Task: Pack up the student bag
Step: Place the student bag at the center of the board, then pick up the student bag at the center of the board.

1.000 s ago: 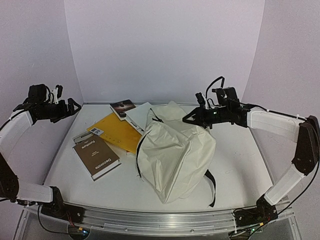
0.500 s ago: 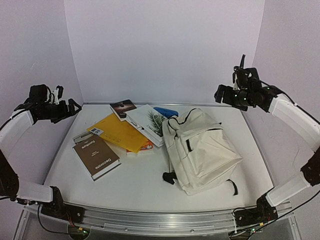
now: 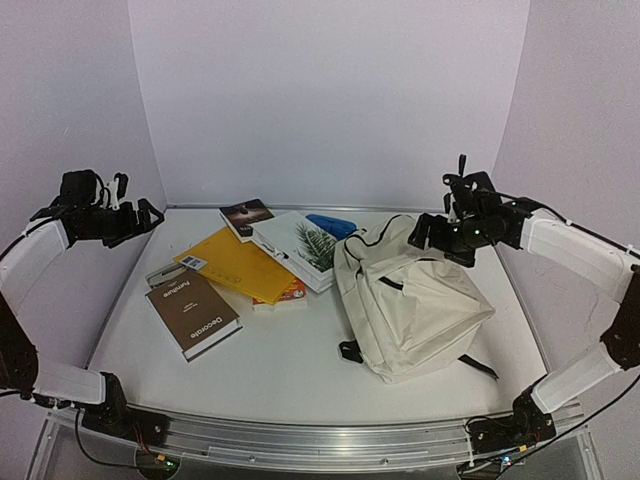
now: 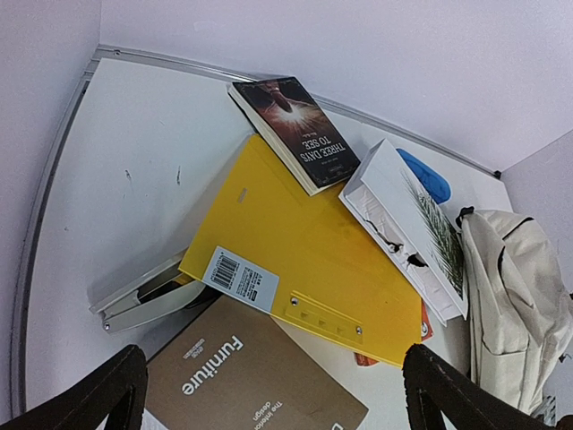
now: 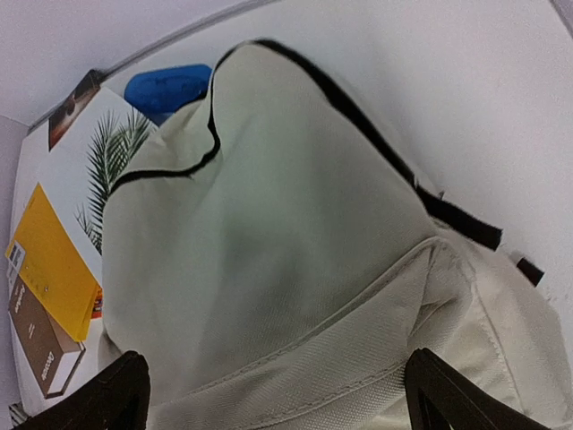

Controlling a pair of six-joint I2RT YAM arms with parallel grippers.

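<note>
Cream fabric backpack with black straps and zipper lines (image 3: 410, 310) is lying on the right half of the white surface (image 3: 300, 370), its left edge just beside a white palm-print book (image 3: 300, 245). The right fingers (image 5: 116, 394) are hovering over its far end, spread wide and gripping nothing. The left fingers (image 4: 112, 394) are hanging wide apart and empty over the surface's far left corner.

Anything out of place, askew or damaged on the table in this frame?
Nothing is damaged or spilled. The student bag lies slumped at the right, with one black strap trailing out onto the table. On the left, the white palm-leaf book overlaps the yellow folder in a loose, skewed heap.
</note>
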